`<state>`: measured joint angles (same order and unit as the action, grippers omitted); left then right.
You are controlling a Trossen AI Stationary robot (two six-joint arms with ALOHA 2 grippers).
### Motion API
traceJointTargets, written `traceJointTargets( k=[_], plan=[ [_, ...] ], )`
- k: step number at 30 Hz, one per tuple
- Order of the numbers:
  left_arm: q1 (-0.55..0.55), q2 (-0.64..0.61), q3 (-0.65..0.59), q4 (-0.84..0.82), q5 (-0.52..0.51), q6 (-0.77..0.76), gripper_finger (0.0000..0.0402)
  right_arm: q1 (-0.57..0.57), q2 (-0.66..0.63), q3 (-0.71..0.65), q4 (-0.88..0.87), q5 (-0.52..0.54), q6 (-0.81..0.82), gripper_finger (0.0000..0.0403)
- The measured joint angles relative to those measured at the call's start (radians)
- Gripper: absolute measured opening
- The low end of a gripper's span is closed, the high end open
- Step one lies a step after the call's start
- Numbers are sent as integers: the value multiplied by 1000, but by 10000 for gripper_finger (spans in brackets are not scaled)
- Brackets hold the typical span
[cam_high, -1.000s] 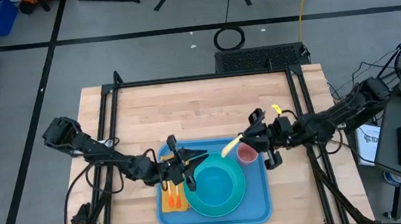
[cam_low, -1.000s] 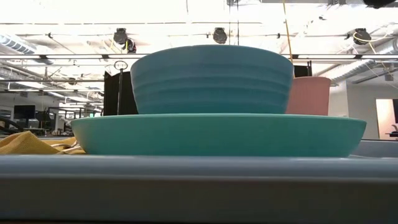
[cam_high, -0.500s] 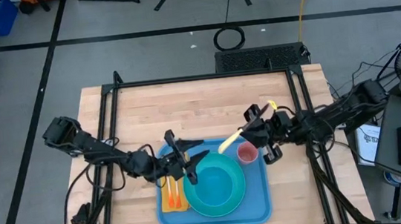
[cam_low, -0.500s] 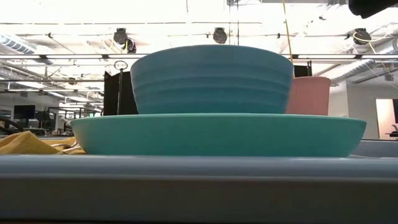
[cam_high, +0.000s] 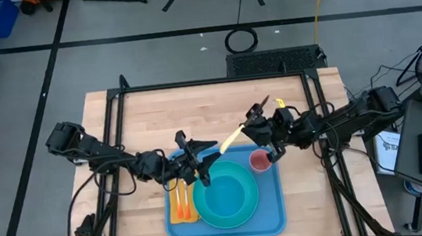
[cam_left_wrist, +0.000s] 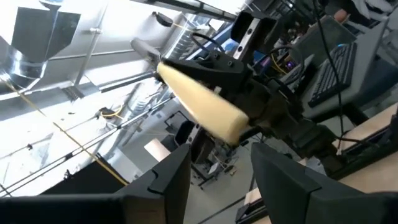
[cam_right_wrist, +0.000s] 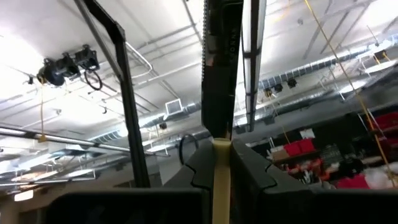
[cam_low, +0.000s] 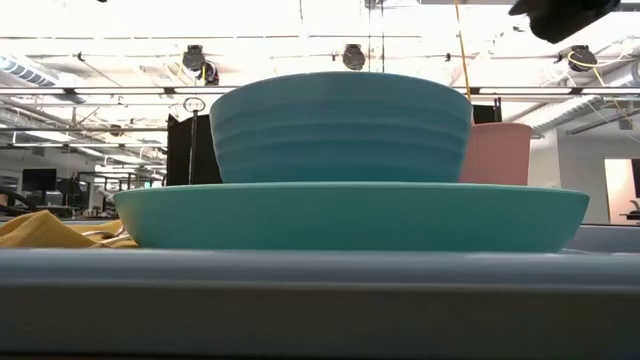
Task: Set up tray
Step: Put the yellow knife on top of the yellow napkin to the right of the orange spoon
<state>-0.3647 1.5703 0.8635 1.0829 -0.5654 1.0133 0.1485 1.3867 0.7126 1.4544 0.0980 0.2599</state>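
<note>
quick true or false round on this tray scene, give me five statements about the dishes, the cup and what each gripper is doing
1. The bowl sits on the turquoise plate. True.
2. The pink cup stands on the bare wood off the tray. False: it stands inside the tray, at its far right corner beside the plate.
3. The right gripper holds a pale yellow utensil. True: its fingers are shut where the handle meets the blade.
4. The left gripper is clamped on the orange utensils. False: its fingers are open and raised over the tray's far left part, the orange utensils lying free on the tray.
5. The tray holds nothing but the plate. False: bowl, cup and orange utensils are there too.
</note>
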Motion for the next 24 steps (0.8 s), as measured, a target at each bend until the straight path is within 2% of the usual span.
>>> traceJointTargets(
  k=[8,15,24],
  plan=[
    [7,0,0,-7,-25,2,175,-37,72,45,4,0,25,18],
    [3,0,0,-8,-151,-50,175,-44,75,48,15,4,15,18],
    [-11,0,0,27,-107,-49,175,-44,75,48,9,4,17,18]
  ],
)
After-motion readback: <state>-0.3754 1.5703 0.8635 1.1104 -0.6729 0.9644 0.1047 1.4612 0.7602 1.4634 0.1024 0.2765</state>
